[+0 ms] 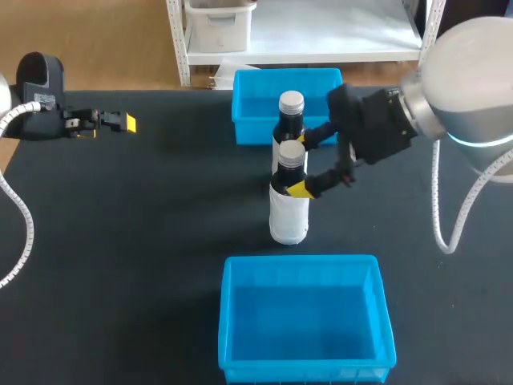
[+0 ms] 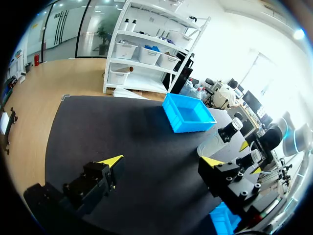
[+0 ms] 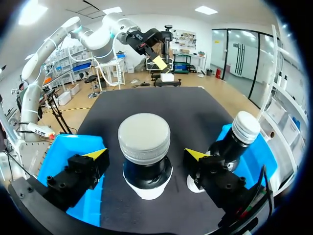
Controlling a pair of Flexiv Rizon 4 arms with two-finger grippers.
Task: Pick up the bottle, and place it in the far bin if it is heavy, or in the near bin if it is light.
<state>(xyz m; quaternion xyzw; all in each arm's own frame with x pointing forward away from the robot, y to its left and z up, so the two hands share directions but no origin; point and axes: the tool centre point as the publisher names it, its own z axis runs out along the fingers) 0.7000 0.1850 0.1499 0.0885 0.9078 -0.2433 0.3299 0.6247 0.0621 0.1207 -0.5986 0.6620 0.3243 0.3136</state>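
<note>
Bottle (image 1: pixel 289 200) with a grey cap and a white label stands upright near the middle of the dark worktop (image 1: pixel 144 241), between the two blue bins and in neither of them.

Well off to the bottle's left, the left hand (image 1: pixel 120 123) hangs over bare worktop with its fingers spread wide and nothing between them.

Straight behind the bottle, just beside it, stands a second bottle (image 1: pixel 290 119) of the same kind, also upright. It sits between the bottle and the far bin (image 1: pixel 256 88), close against that bin's front wall. In front of the bottle, a little apart, lies the near bin (image 1: pixel 232 321).

From the bottle's right comes the right hand (image 1: pixel 297 164), one yellow-tipped finger on each side of the bottle's neck. The wrist view shows a gap at both fingers, so the hand is open and grips nothing. Its farther finger lies close by the second bottle.
</note>
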